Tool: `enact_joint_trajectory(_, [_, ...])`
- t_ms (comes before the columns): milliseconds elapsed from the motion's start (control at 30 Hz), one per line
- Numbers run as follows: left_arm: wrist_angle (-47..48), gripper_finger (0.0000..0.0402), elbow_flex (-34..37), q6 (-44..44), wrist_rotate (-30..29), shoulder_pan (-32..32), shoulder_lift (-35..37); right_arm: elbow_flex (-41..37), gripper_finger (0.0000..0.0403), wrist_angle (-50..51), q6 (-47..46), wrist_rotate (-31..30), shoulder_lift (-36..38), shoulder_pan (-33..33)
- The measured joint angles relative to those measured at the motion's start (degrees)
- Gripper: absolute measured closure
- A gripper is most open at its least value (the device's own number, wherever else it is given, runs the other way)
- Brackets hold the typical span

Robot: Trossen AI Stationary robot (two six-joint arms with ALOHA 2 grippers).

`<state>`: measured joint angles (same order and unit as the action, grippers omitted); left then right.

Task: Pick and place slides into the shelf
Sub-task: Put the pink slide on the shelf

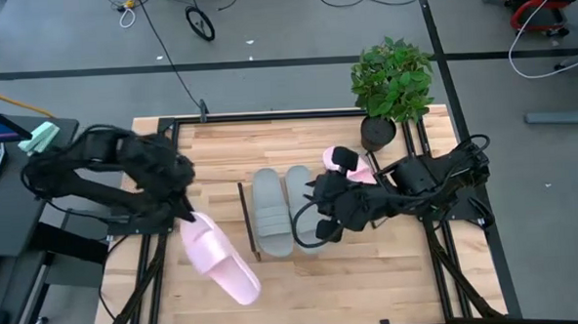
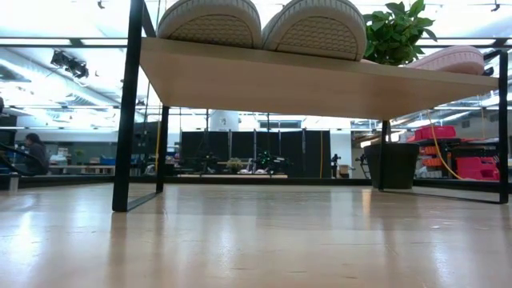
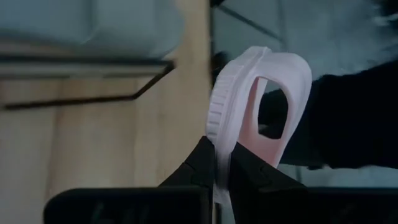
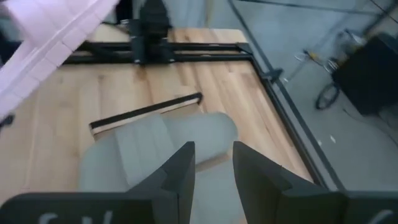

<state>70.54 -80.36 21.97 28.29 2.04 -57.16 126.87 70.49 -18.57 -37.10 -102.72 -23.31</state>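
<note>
Pinching a pink slide (image 3: 261, 93), the left gripper (image 3: 222, 163) is nearly closed on its edge.

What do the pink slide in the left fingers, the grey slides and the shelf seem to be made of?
Pink slide: likely soft moulded foam or rubber, matte; its thin edge sits pinched between the left gripper's fingers.
Grey slides: apparently the same matte foam, with textured soles seen from below.
Shelf: pale wood-look board, smooth, on thin black frames, probably metal.

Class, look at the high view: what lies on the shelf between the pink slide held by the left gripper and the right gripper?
The grey pair of slides.
</note>
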Motion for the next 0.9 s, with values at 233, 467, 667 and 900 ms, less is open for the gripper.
enact_joint_trajectory(233, [-16.0, 0.0376, 0.0, -2.9, 14.7, -5.1, -5.1, 0.0, 0.0289, -0.9, 5.3, 5.8, 0.0, -0.7])
enact_joint_trajectory(467, [-25.6, 0.0376, 0.0, -1.3, 24.8, -14.5, -9.4, 0.0, 0.0289, -9.0, 27.6, 6.9, 0.0, -5.0])
enact_joint_trajectory(667, [-26.8, 0.0377, 0.0, -0.3, 27.9, -22.4, -14.6, 1.0, 0.0289, -14.1, 42.7, -2.9, 0.1, -6.9])
enact_joint_trajectory(900, [-34.2, 0.0377, 0.0, 4.0, 36.1, -26.1, -22.2, 1.0, 0.0276, -13.9, 53.5, -5.0, 0.1, -4.5])
